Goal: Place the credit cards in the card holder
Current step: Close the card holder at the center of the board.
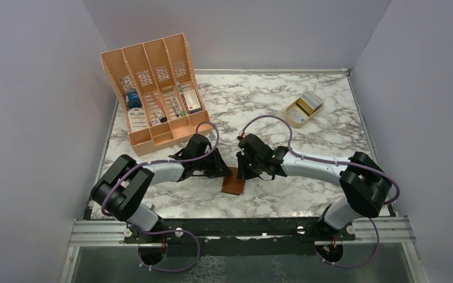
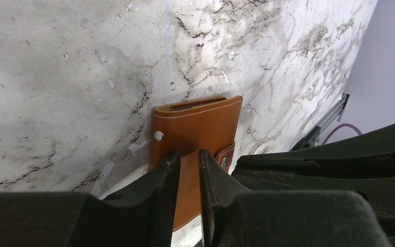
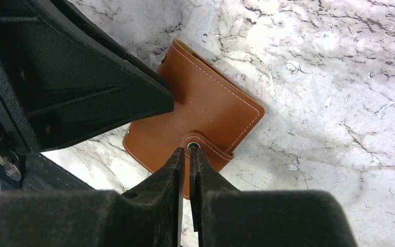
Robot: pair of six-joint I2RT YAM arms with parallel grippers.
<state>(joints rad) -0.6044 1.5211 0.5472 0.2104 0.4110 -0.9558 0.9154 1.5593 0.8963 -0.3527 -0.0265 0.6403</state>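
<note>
Left fingers [image 2: 167,175] narrowed over the card holder [image 2: 198,123], grip unclear; right fingers [image 3: 172,175] clenched on its snap tab [image 3: 208,146].
It lay folded on the tabletop [image 2: 56,77]; the left needed to pin it while the right lifted slowly.

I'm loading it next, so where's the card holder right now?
In the top view, the brown card holder lies on the marble table, centre front, where both arms' jaws meet.

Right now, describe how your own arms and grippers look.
Both the left arm and right arm have glossy black joints, white link shells and a looping purple cable. The left gripper and right gripper are matt black, each with two tapering fingers.
</note>
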